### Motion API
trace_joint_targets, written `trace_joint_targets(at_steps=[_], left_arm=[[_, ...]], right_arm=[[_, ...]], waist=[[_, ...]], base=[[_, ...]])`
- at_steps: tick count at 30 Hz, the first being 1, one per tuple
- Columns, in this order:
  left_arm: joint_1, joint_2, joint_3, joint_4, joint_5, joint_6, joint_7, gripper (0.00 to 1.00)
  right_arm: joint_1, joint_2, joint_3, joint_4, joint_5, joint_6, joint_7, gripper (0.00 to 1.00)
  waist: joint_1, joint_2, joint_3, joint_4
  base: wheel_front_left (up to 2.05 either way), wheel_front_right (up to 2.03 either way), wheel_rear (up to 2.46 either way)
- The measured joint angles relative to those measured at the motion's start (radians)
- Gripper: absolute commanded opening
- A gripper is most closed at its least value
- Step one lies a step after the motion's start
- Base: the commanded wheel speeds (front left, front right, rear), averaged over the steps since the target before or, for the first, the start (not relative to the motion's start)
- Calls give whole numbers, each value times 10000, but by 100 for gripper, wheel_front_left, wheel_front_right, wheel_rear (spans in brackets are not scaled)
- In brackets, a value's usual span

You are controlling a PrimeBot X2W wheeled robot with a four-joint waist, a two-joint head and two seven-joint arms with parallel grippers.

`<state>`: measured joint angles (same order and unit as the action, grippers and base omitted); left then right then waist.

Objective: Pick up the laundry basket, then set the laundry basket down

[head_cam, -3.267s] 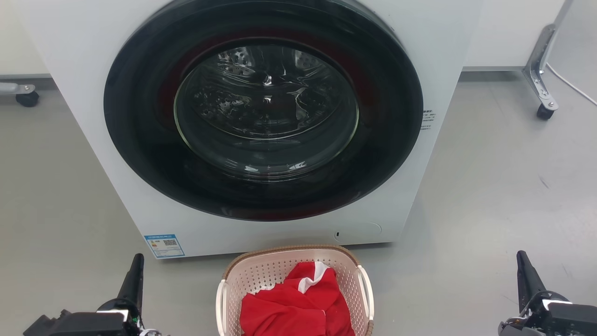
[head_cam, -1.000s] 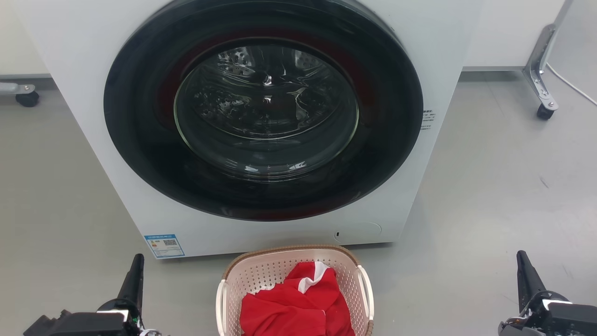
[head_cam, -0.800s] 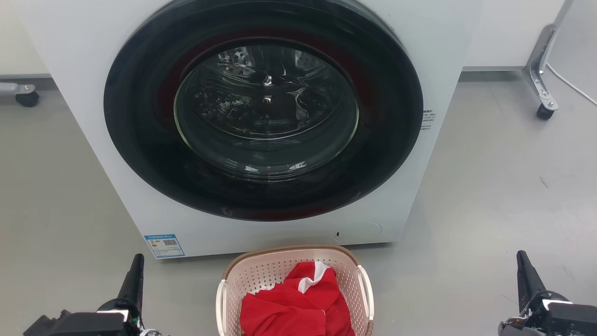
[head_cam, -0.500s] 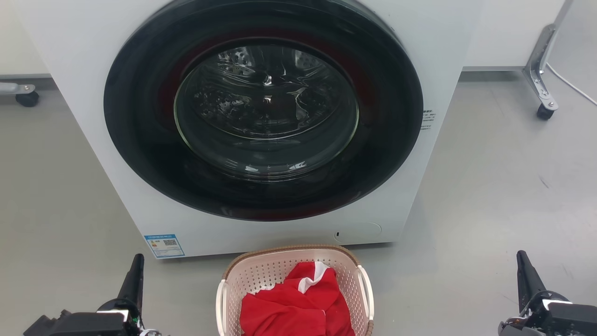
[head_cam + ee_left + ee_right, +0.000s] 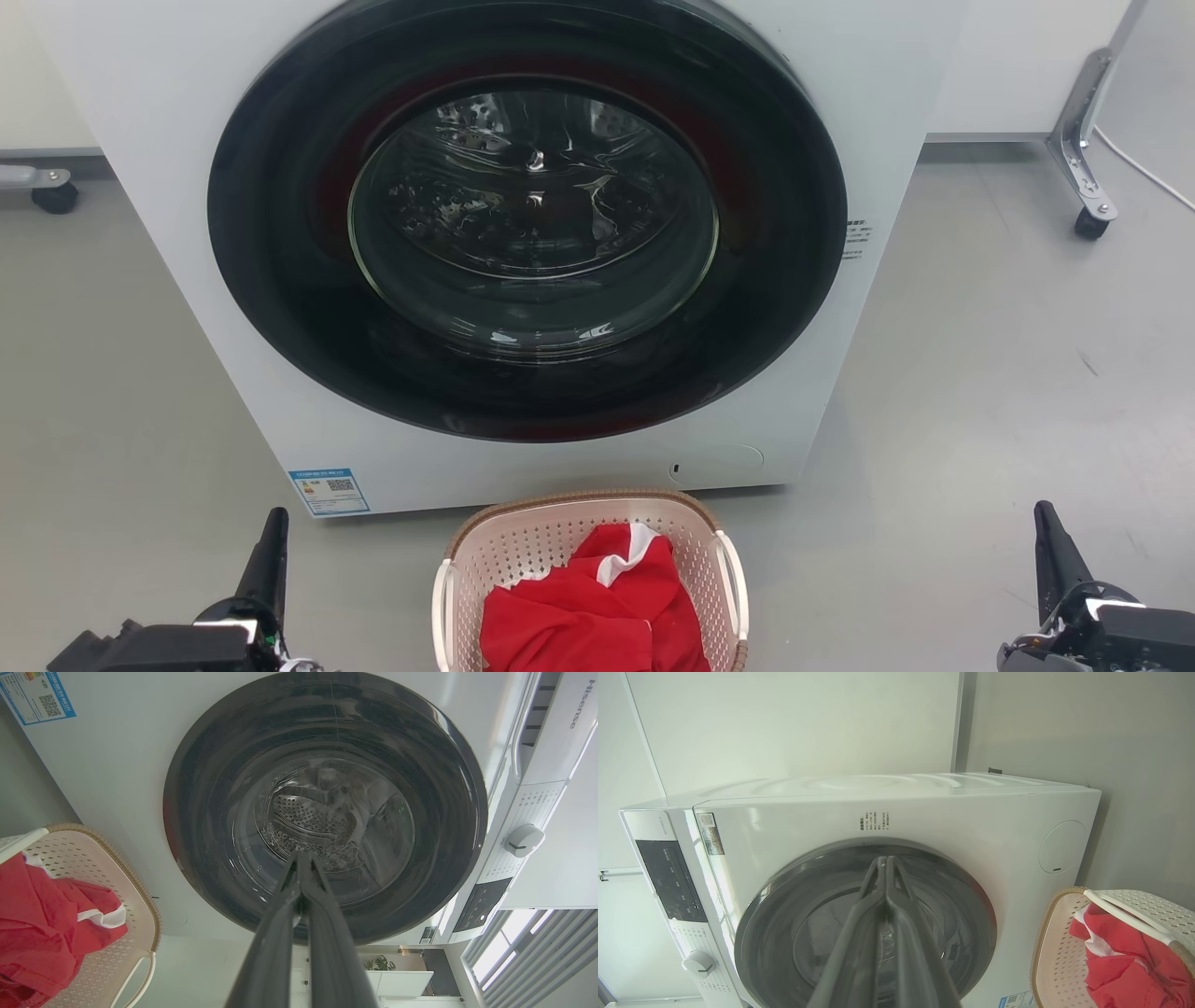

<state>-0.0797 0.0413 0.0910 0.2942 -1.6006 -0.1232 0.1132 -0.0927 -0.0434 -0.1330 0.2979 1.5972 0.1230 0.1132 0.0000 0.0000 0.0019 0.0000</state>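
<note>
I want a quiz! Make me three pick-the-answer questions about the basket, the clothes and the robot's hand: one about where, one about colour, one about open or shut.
1. Where is the laundry basket?
A. on the floor in front of the washing machine
B. on top of the machine
C. inside the drum

2. What colour is the cloth in the basket?
A. blue
B. mostly red
C. green

3. How is the left gripper?
A. wide open
B. shut, holding nothing
C. clamped on a basket handle

Answers:
1 A: it stands on the grey floor by the machine's front.
2 B: red folds with a white strip.
3 B: its fingers press together, apart from the basket.
</note>
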Motion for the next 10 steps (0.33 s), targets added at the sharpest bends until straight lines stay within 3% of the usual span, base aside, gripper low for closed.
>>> trace_joint_targets(at_steps=[10], left_arm=[[0, 0, 0, 0, 0, 0, 0, 0]], right_arm=[[0, 0, 0, -2, 0, 0, 0, 0]], waist=[[0, 0, 0, 0]], base=[[0, 0, 0]])
